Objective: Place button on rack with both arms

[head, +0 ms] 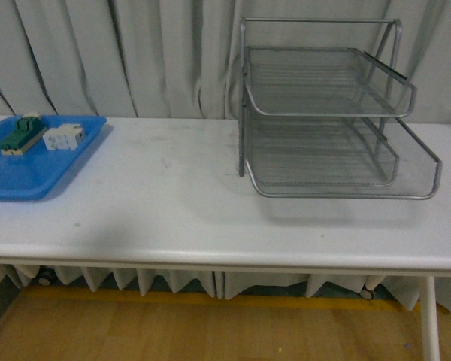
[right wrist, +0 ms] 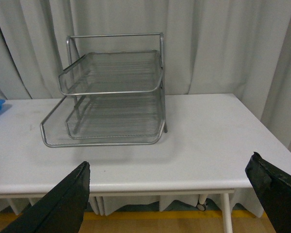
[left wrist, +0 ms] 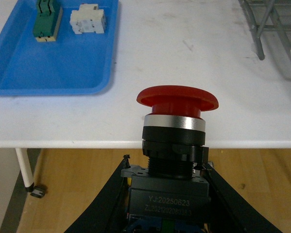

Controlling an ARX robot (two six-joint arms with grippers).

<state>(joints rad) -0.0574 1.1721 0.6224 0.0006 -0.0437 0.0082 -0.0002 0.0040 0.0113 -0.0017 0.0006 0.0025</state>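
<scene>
Clamped by its dark body in the left gripper [left wrist: 166, 167], your button [left wrist: 177, 99] points red cap forward, with the table [left wrist: 184, 58] edge just beyond it. Note that your right gripper [right wrist: 169, 165] stands spread wide and empty, the rack [right wrist: 111, 92] straight ahead of it on the table.

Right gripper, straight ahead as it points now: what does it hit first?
Likely the white table, near its front edge; the right gripper is open and low. The rack stands further back. Depth is unclear.
</scene>
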